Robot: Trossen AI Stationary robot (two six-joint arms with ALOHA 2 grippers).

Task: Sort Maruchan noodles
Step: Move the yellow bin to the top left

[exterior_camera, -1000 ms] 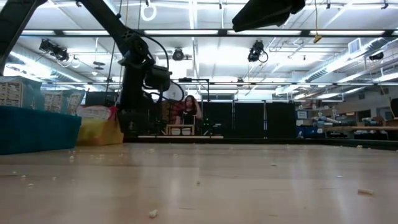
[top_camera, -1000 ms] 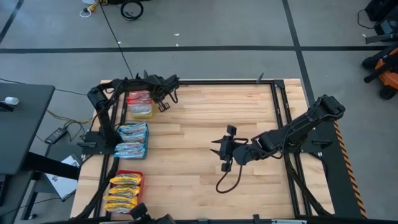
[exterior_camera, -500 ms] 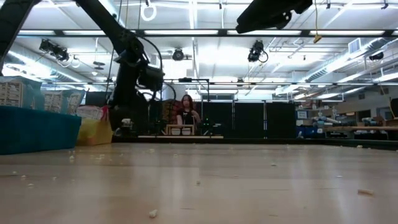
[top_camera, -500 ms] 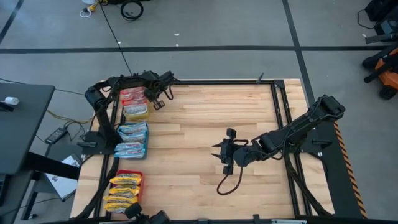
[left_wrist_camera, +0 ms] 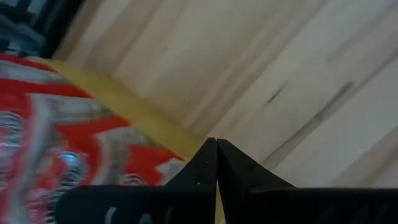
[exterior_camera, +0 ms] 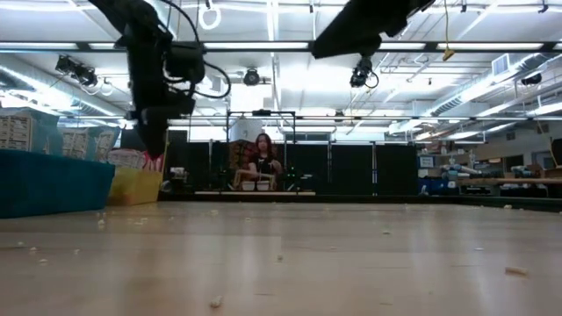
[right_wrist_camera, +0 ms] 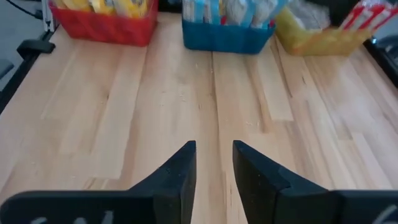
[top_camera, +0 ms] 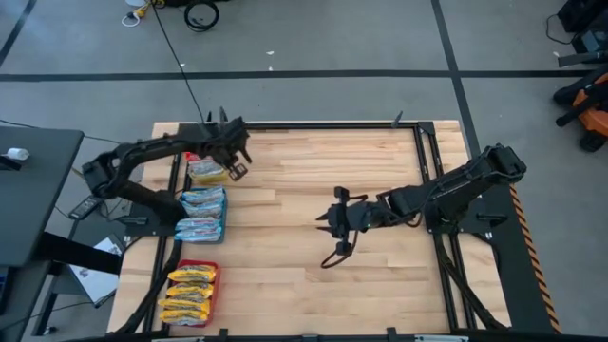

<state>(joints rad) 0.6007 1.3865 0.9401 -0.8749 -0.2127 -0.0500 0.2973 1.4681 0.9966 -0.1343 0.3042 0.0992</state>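
Observation:
The Maruchan noodles lie sorted in three trays along the table's left edge. Red-and-white packets [top_camera: 206, 167] fill the yellow tray [left_wrist_camera: 127, 111], pale blue-white packets [top_camera: 200, 213] the blue tray [right_wrist_camera: 227, 36], and yellow-orange packets [top_camera: 190, 291] the red tray [right_wrist_camera: 102, 28]. My left gripper [top_camera: 237, 168] hangs shut and holds nothing, above the yellow tray's right rim, pointing steeply down; the left wrist view shows its fingertips [left_wrist_camera: 216, 152] together. My right gripper [top_camera: 326, 222] hovers open over the table's middle, facing the trays, with bare wood between its fingers [right_wrist_camera: 180, 168].
Bare wood stretches from the trays to the right edge [top_camera: 323, 171]. A black frame [top_camera: 418, 128] borders the table. In the low view small crumbs [exterior_camera: 215, 301] dot the wood, and a person [exterior_camera: 263, 162] sits far behind the table.
My left gripper has drawn back from beside the yellow tray toward the table's left edge and risen, staying shut, while its arm swung out past the left edge. My right gripper has shifted a little toward the left and far edges and turned to face the trays.

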